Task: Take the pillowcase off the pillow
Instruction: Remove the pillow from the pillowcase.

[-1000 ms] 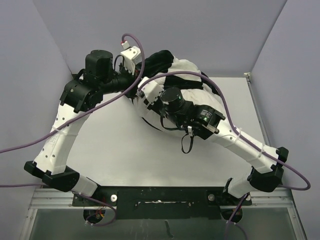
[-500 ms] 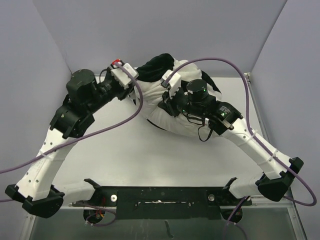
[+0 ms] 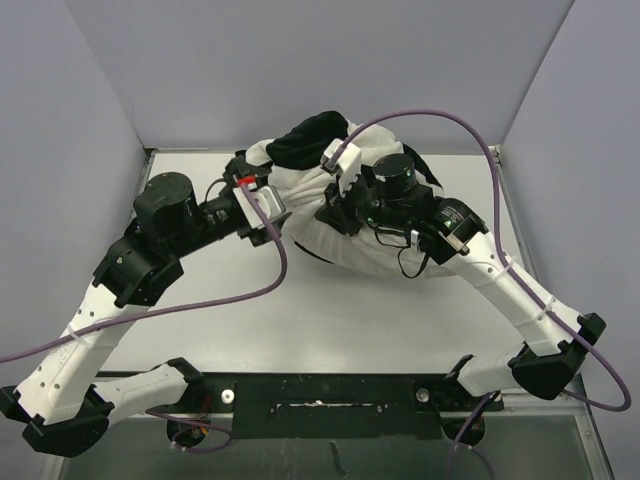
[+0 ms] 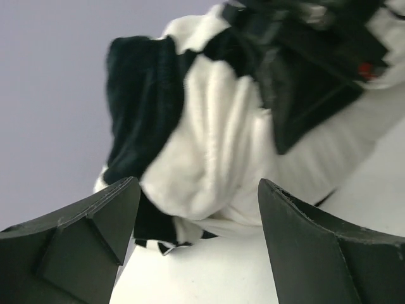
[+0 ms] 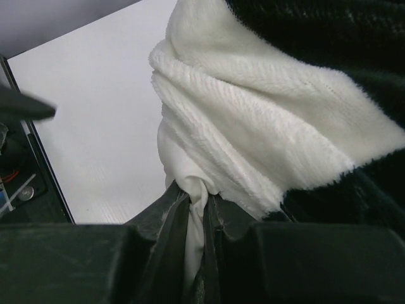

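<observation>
My right gripper [image 5: 197, 209] pinches smooth white cloth, seemingly the pillow [image 3: 340, 252], high over the table. My left gripper [image 4: 199, 190] gapes empty beside the bunched pillowcase [image 4: 142, 107]; I should grip it deep and pull away from that anchor.

I'm counting two arms reaching over one table [image 3: 330, 320]: a left arm [image 3: 110, 290] and a right arm [image 3: 505, 285]. Each is carrying one gripper, making two: the left gripper [image 4: 197, 190] and the right gripper [image 5: 196, 209]. Two purple cables are trailing, one off the left [image 3: 270, 285] and one off the right [image 3: 430, 118]. One pillow [image 5: 179, 161] is lying there, wearing one pillowcase [image 3: 310, 135].
</observation>
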{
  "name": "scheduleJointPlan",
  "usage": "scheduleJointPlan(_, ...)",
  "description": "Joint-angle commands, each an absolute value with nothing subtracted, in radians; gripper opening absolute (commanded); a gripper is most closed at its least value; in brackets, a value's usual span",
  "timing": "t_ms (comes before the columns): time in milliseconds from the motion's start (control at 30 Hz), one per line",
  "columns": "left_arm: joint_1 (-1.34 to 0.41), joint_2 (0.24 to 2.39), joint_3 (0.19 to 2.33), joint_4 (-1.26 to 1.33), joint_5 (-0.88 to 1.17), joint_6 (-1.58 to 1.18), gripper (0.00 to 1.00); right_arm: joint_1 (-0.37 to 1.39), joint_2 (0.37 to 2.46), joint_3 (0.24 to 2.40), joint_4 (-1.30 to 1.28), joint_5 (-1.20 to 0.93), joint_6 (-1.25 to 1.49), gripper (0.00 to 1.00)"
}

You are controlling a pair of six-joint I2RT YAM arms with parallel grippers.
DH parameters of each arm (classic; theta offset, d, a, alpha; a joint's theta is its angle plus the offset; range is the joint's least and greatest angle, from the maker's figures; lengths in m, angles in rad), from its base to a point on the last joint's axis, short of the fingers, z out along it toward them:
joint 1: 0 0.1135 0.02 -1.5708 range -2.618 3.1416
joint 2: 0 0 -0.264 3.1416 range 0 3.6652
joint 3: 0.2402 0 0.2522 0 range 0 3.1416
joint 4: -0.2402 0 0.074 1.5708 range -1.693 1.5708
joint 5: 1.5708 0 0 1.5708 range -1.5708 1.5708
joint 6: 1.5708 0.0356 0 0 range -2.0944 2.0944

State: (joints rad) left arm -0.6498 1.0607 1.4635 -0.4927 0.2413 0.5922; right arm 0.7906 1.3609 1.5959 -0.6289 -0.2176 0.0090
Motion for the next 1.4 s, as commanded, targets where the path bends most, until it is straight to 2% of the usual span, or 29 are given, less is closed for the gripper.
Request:
scheduleJointPlan(0,-0.711,1.042,1.443,-0.558,0.284,0.633,0.74,0.785,1.357,1.695,-0.518,-0.281,0.048,0.00)
scheduleJointPlan(233,-0.718,1.098,1.415,-0.422,0.127,0.748,0.73,0.784,1.355,1.692,-0.525,-0.282,0.055,0.00)
scheduleJointPlan(533,-0.704,1.142,1.373,-0.307,0.082,0.802,0.72,0.785,1.355,1.684,-0.532,-0.299,0.055,0.00)
scheduleJointPlan(800,-0.702,1.191,1.364,-0.054,-0.046,0.850,0.67,0.808,1.363,1.669,-0.571,-0.282,0.034,0.00)
scheduleJointPlan(1167,-0.672,1.206,1.304,0.303,-0.228,0.905,0.46,0.807,1.342,1.614,-0.545,-0.298,0.024,0.00)
scheduleJointPlan(1267,-0.668,1.227,1.294,0.296,-0.260,0.924,0.47,0.807,1.337,1.605,-0.533,-0.314,0.031,0.00)
scheduleJointPlan(1367,-0.668,1.242,1.274,0.224,-0.268,0.921,0.55,0.807,1.337,1.607,-0.534,-0.333,0.040,0.00)
